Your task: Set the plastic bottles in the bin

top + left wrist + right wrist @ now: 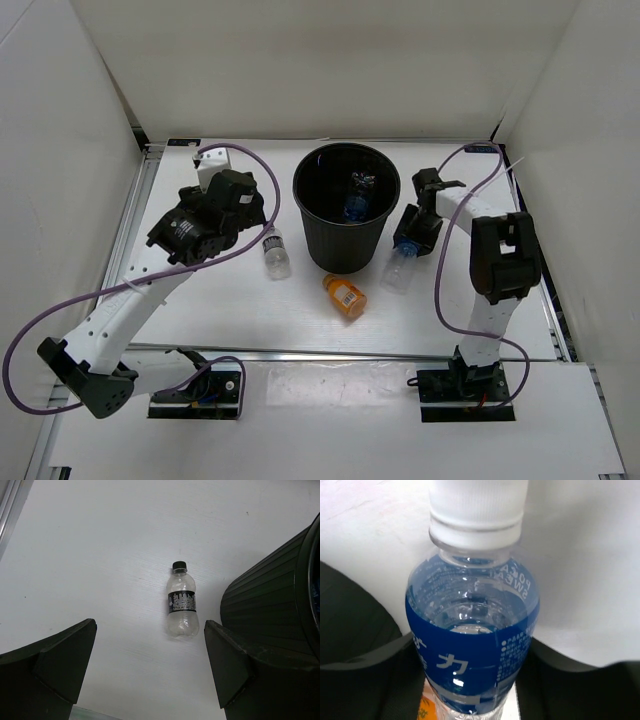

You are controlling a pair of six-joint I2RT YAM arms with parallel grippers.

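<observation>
Right claw (pixel 408 243), seen from overhead, is clamped on a clear blue-labelled bottle (pixel 397 268) just right of the black bin (pixel 318 235), which stands at the middle of the white surface (pixel 300 320). A second blue-labelled bottle (pixel 355 205) lies inside the bin. A dark-labelled bottle (pixel 275 252) lies left of the bin and a stubby orange bottle (pixel 345 295) lies in front of it. Left claw (pixel 248 207) hangs near the dark-labelled bottle, its fingers apart.

From the left wrist, the left claw (pixel 149 645) gapes wide and holds nothing. The dark-labelled bottle (pixel 181 602) lies on the surface beyond it, black cap pointing away, with the ribbed bin wall (pixel 265 615) at right.

From the right wrist, the right claw (pixel 470 690) grips the blue-labelled bottle (pixel 470 630) at its label, dark fingers (pixel 365 680) pressed on both sides and the white cap pointing away.
</observation>
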